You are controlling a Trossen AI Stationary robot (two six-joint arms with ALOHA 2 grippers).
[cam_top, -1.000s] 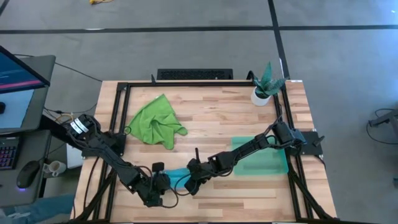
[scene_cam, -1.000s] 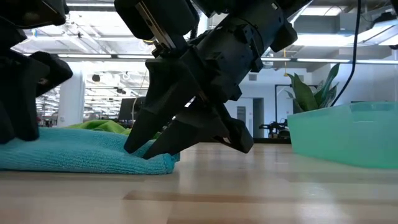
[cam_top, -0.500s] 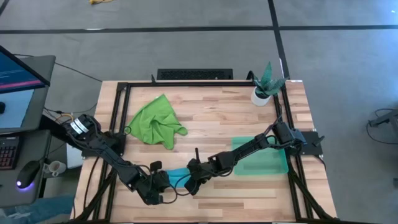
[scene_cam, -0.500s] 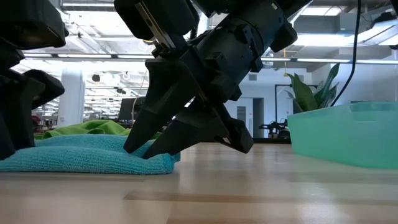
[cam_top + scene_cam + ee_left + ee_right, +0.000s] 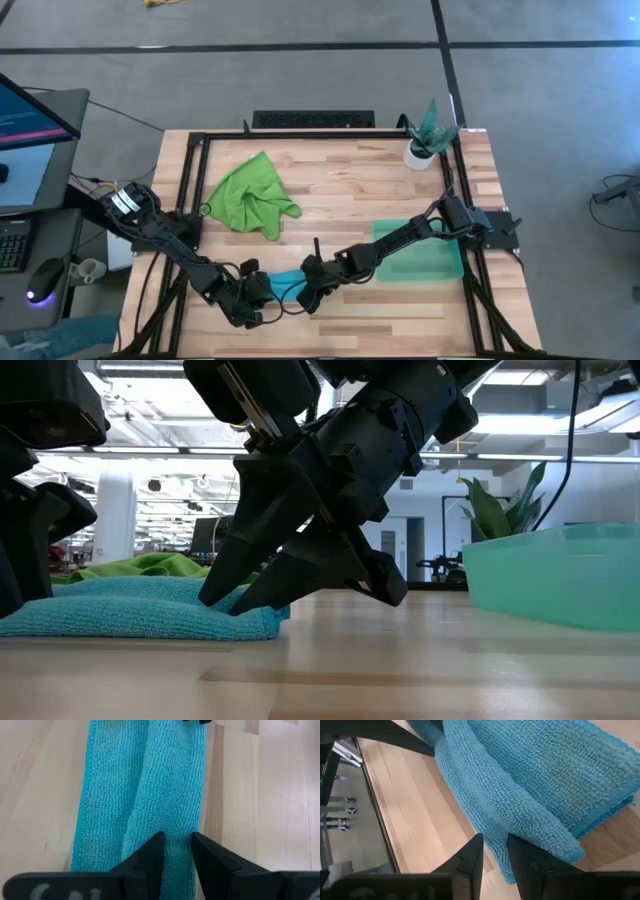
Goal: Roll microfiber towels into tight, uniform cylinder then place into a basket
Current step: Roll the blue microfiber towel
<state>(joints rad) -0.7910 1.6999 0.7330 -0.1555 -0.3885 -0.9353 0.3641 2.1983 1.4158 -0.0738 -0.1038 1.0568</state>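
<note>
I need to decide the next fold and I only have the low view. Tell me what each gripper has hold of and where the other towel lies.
Observer: The left gripper pinches a raised fold of the blue towel, shown in its wrist view.
Operator: Now report the right one.
Observer: The right gripper is clamped on the blue towel's folded edge, at the opposite end of the strip from the left.
Operator: Give me the green towel.
Observer: The green towel lies crumpled and unrolled toward the table's far left, apart from both arms.
Operator: Check the basket.
Observer: The basket sits by the table's right edge, nothing visible inside; the right arm crosses above it.
</note>
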